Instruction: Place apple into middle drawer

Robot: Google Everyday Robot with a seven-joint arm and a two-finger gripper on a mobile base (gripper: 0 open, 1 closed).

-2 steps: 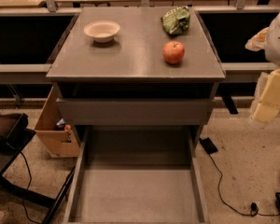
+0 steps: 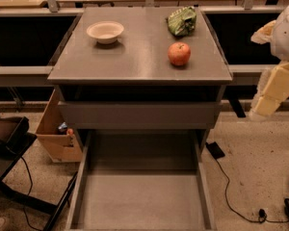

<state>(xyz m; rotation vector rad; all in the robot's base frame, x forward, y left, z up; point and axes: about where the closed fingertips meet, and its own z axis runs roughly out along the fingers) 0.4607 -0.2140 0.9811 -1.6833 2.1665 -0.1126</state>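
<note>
The red-orange apple [image 2: 179, 53] sits on the grey cabinet top [image 2: 135, 61], right of centre and toward its front edge. The middle drawer [image 2: 144, 198] is pulled far out below, with a bare flat floor and low side walls. My gripper [image 2: 272, 93] hangs at the right edge of the view, beside the cabinet's right side. It sits higher than the cabinet top, well apart from the apple, and holds nothing that I can see.
A pale round bowl [image 2: 105, 32] stands at the top's back left and a green snack bag [image 2: 182, 20] behind the apple. A shallower drawer front [image 2: 139, 114] sits above the open drawer. A cardboard box [image 2: 58, 134] stands on the floor left, cables [image 2: 231, 196] right.
</note>
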